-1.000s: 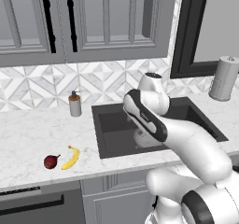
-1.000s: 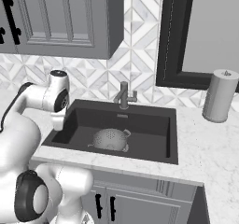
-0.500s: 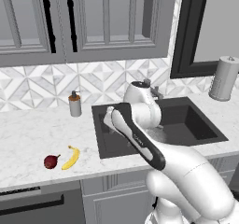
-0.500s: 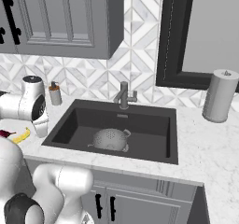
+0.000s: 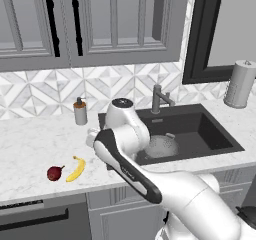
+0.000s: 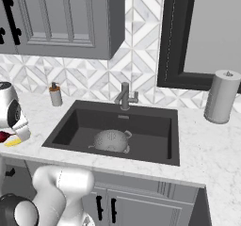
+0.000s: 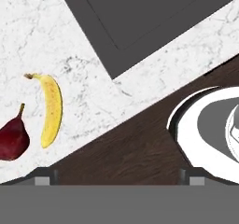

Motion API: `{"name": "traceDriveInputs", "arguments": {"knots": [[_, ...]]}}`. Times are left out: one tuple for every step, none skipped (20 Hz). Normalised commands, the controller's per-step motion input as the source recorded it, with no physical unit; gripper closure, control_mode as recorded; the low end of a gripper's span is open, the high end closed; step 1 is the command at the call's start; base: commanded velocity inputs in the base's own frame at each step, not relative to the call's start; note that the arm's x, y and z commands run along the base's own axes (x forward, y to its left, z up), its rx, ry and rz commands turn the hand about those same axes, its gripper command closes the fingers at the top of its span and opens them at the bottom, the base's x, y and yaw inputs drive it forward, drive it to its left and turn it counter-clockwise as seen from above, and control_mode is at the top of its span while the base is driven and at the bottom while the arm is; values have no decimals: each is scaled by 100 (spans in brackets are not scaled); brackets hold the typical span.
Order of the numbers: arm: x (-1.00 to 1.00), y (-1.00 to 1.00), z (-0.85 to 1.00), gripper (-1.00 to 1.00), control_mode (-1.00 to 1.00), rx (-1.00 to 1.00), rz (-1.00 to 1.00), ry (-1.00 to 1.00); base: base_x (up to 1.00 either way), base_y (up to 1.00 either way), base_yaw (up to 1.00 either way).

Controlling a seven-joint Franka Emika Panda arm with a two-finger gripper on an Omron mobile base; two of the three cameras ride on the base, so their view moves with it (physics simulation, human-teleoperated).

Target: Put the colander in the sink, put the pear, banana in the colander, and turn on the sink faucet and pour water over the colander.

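The grey colander (image 5: 161, 145) (image 6: 111, 141) stands upright in the dark sink (image 5: 210, 129) (image 6: 155, 131), below the faucet (image 5: 159, 99) (image 6: 124, 95). On the counter left of the sink lie the yellow banana (image 5: 76, 169) (image 7: 51, 111) and the dark red pear (image 5: 55, 173) (image 7: 13, 139), side by side. My gripper (image 7: 119, 176) hangs open above the counter's front edge, between the fruit and the sink corner, with nothing between its tips. In the hand view the fruit lies left of the gripper. In the right base view the banana (image 6: 13, 142) and pear (image 6: 4, 136) peek out beside my hand.
A grey soap dispenser (image 5: 80, 112) (image 6: 55, 94) stands at the backsplash left of the sink. A paper towel roll (image 5: 239, 84) (image 6: 221, 96) stands on the right counter. Wall cabinets hang above. Dark floor shows past the counter edge in the hand view.
The arm has swung left, from over the sink to over the counter near the fruit. The colander has stayed in the sink and the gripper has stayed open.
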Motion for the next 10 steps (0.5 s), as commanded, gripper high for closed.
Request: {"name": "traceDriveInputs", "arguments": {"knots": [[6,38,-28,-100,-100,-1,9,0,0,0,0],[14,38,-30,-100,-100,-2,8,0,0,0,0],[24,32,-30,-100,-100,0,7,0,0,0,0],[29,28,-34,-100,-100,0,7,4,0,0,0],[29,27,-37,-100,-100,-1,7,7,0,0,0],[36,32,-48,-100,-100,-3,7,10,0,0,0],[32,35,-48,-100,-100,-3,7,7,0,0,0],[39,35,-49,-100,-100,-3,6,7,0,0,0],[41,36,-46,-100,-100,-3,6,5,0,0,0],[46,31,-41,-100,-100,-2,6,5,0,0,0]]}}
